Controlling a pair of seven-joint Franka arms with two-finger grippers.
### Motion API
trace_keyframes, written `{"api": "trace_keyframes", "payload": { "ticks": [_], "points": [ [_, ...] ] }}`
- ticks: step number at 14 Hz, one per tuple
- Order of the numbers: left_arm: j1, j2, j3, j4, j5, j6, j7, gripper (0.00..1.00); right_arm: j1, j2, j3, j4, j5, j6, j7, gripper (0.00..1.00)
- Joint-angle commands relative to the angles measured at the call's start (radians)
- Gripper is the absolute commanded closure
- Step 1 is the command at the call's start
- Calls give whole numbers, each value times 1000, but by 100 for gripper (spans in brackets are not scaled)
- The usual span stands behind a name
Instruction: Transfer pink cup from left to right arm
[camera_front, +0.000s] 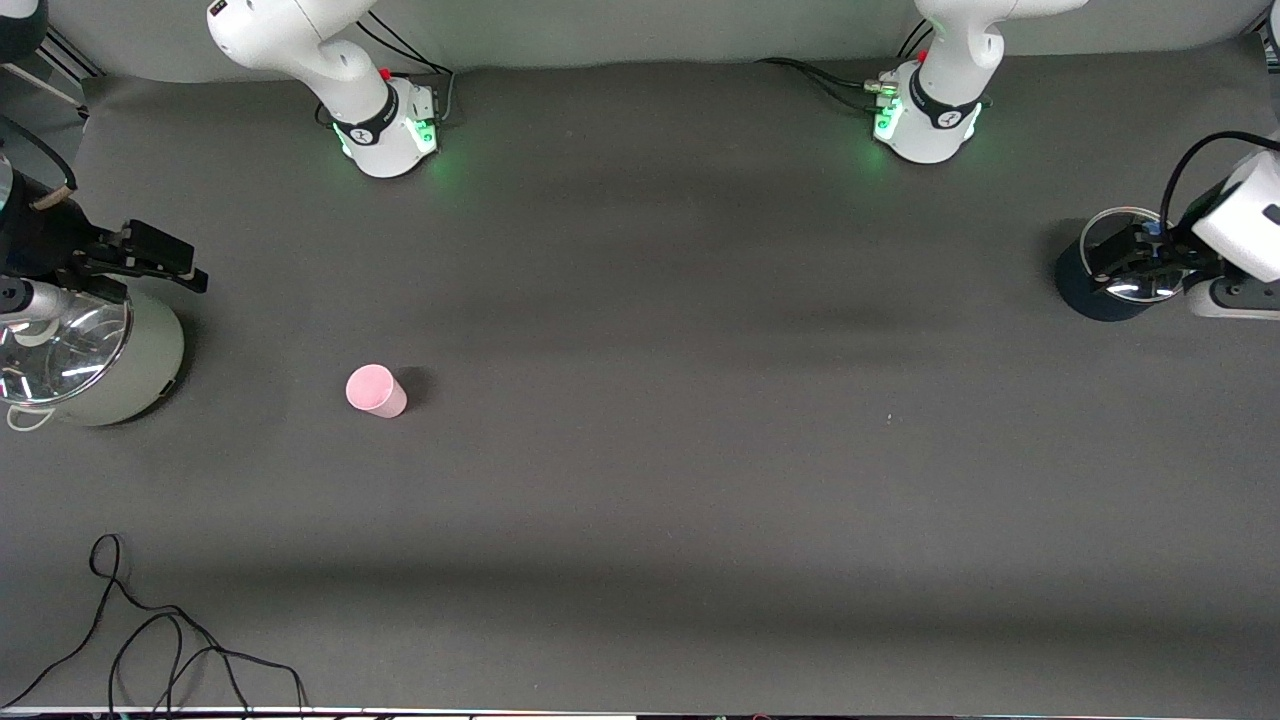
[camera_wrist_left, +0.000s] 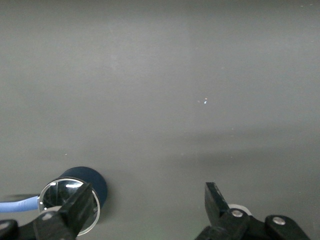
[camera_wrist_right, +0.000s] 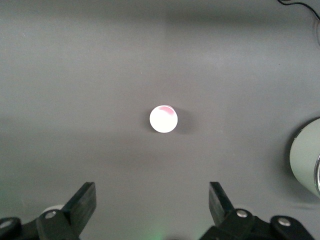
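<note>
The small pale-pink cup (camera_front: 376, 390) stands alone on the dark table (camera_front: 700, 450) toward the right arm's end, plain and tapered, while the right gripper (camera_front: 150, 255) above a grey-green pot (camera_front: 110, 365) and the left gripper (camera_front: 1125, 262) above a dark pot (camera_front: 1085, 290) both spread wide, holding nothing.

Small pale-pink tapered cup (camera_front: 376, 390), plain and handleless, standing alone on the dark grey table (camera_front: 700, 450) with its open mouth facing up. Sits toward the right arm's end of the table, roughly midway between the base-side edge and the camera-side edge, touching nothing.
</note>
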Motion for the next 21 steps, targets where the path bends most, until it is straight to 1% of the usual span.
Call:
{"api": "trace_keyframes", "payload": {
  "ticks": [1,7,10,13,14,15,16,17,19,21],
  "points": [
    [-64,-12,50,14,6,-5,-24,1,4,27,2,41,-23,-27,19,0],
    [-37,-12,43,31,-17,-6,-7,1,2,24,-3,38,-24,-61,18,0],
    [-23,-12,38,66,-29,-38,-4,1,4,24,-3,36,-24,-71,16,0],
    [-1,-17,17,66,-29,-69,19,1,-13,26,11,38,-24,-76,16,0],
    [-4,-15,17,66,-29,-69,19,1,-47,26,41,38,-23,-76,16,0],
    [-4,-17,17,66,-29,-71,20,1,-115,21,118,36,-24,-76,16,0],
    [-3,-20,17,66,-29,-75,25,1,-196,17,209,35,-26,-76,18,0],
    [-3,-20,17,68,-29,-83,27,1,-250,15,274,35,-32,-76,21,0],
    [-1,-20,20,68,-29,-121,81,1,-316,8,351,31,-44,-76,44,0],
    [0,-20,26,68,-28,-146,99,1,-428,-9,464,16,-44,-76,44,0]
  ]
}}
